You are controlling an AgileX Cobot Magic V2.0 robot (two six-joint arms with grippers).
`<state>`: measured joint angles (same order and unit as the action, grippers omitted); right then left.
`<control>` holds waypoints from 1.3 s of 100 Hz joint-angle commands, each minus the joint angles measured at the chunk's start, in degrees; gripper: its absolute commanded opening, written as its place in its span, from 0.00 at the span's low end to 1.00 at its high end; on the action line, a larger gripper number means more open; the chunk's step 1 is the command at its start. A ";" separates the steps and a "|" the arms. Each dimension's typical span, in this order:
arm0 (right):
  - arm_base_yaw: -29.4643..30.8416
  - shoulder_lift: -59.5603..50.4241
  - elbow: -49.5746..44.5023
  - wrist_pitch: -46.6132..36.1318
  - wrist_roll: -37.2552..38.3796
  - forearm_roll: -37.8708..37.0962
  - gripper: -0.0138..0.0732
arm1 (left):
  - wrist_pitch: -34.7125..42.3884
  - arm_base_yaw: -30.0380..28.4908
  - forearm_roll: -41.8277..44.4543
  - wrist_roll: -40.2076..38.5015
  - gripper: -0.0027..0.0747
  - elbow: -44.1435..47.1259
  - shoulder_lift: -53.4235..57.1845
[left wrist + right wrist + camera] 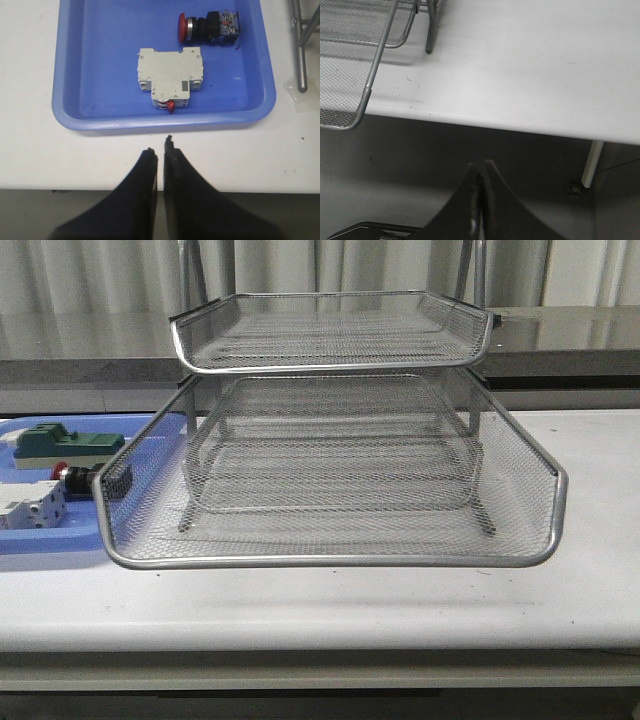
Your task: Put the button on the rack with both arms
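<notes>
The button (pixel 200 26) is lying in the blue tray (pixel 90 120) near the counter's left edge, beside the rack (pixel 330 490). The left gripper (pixel 160 150) is starting to open and the right gripper (pixel 481 170) is waiting with jaws pressed together. Probably the left must spread and reach first.

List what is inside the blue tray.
The blue tray holds the button, a white breaker and a green block. The rack covers the tray's right end in the front view.
</notes>
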<state>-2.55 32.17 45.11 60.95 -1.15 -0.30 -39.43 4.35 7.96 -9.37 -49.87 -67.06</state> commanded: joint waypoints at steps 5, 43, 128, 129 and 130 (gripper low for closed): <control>0.26 0.05 1.88 -3.11 -0.09 -0.63 0.08 | 2.31 0.03 -0.38 1.88 0.36 -2.03 0.95; 0.26 0.05 1.88 -3.11 -0.09 -0.63 0.08 | 3.38 0.03 -1.83 1.88 0.84 -2.03 0.95; 0.26 0.05 1.88 -3.11 -0.09 -0.63 0.08 | -17.89 1.02 -10.45 40.90 0.84 -54.25 -38.31; 0.26 0.05 1.88 -3.11 -0.09 -0.63 0.08 | -18.25 1.10 -10.45 41.71 0.83 -54.75 -38.74; 0.26 0.05 1.88 -3.11 -0.09 -0.63 0.08 | -18.57 1.26 -10.45 42.19 0.83 -55.77 -39.17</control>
<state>-2.55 32.17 45.11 60.95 -1.15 -0.30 -56.01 4.72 -1.49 28.22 -98.53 -104.86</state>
